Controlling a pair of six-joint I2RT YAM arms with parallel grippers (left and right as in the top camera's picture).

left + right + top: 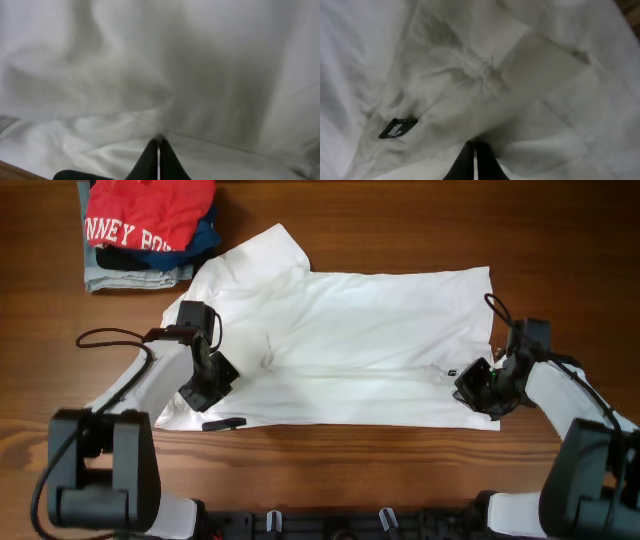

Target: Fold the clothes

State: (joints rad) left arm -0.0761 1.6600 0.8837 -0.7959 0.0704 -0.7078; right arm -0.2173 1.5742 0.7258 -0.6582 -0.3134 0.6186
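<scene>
The clothes (340,330), a large white T-shirt, lie spread across the middle of the table, with one sleeve pointing to the back left. My left gripper (205,385) is over the shirt's left part, shut with a thin fold of white fabric (150,85) pinched at its fingertips (159,141). At the right end my right gripper (478,388) is likewise shut on the fabric, which bunches over its tips (474,145). A small dark tag (397,128) lies on the cloth just left of it. A black patch (224,423) shows at the shirt's front edge.
A stack of folded garments sits at the back left: a red one with white lettering (150,215) on top of navy and pale blue ones (130,278). Bare wooden table (400,480) runs along the front. A black cable (105,338) loops beside my left arm.
</scene>
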